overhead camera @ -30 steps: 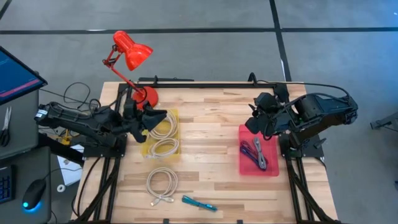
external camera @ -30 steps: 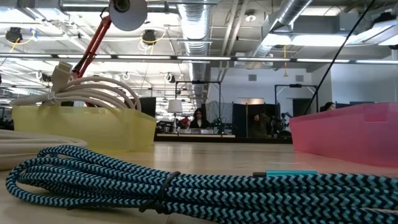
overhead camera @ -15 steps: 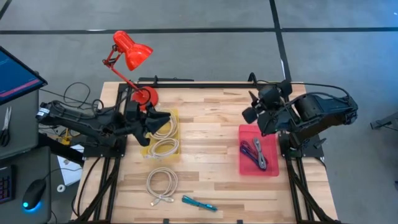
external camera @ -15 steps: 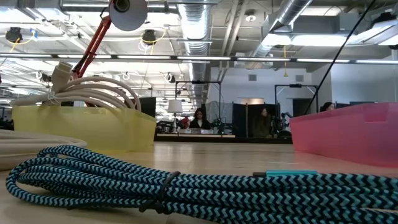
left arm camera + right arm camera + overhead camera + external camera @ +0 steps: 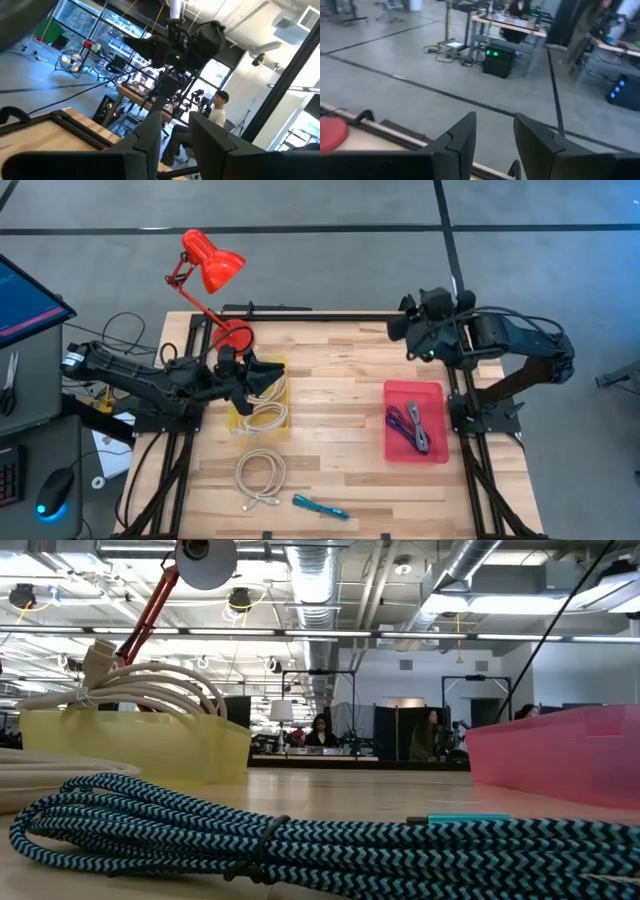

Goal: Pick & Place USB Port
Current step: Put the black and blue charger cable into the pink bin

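Lamp [image 5: 208, 265], red, stands at the table's far left corner, its round base on the wood. Just in front of it the left gripper [image 5: 268, 376] hovers over the far end of the yellow bin [image 5: 258, 416], which holds 2 coils of white cable [image 5: 262, 416]; in the left wrist view the 2 dark fingers [image 5: 150, 135] stand apart with nothing between them. Nearer the front edge, a third white cable coil [image 5: 260, 476] lies loose on the table [image 5: 330, 430], and just beside it, to the right, lies the teal braided USB cable [image 5: 320, 507], which fills the foreground of the low view [image 5: 280, 835]. Farther right sits the pink bin [image 5: 416, 422] with purple and grey cables [image 5: 410, 425] inside. Beyond it, the right gripper [image 5: 398, 328] is raised above the table's far edge, well apart from the bin; the right wrist view shows its fingers [image 5: 462, 135] parted and empty, pointing toward the grey floor. People sit at desks in the room behind.
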`<state>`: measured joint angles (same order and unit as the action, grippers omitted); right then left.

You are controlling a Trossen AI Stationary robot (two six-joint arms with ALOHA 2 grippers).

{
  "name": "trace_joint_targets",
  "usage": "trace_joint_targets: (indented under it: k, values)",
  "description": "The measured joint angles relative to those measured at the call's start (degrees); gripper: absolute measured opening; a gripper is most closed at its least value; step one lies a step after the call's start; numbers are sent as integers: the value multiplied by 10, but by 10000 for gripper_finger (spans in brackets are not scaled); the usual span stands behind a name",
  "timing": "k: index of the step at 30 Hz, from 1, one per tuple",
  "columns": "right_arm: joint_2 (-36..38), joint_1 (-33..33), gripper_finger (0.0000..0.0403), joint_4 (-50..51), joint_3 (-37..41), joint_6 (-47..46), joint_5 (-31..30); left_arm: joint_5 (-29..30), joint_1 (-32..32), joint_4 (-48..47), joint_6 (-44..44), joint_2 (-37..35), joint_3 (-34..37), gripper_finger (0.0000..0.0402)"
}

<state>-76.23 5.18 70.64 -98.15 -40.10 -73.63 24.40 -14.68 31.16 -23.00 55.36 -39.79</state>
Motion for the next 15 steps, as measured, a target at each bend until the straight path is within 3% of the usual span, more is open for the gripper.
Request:
trace_joint_targets:
  k: [5, 15]
  values:
    - [0, -37, 123, -5, 0, 2, 51, 0, -9, 11, -4, -1, 0, 99]
    - [0, -38, 120, -60, 0, 169, 284, 0, -33, 28, 46, -3, 0, 99]
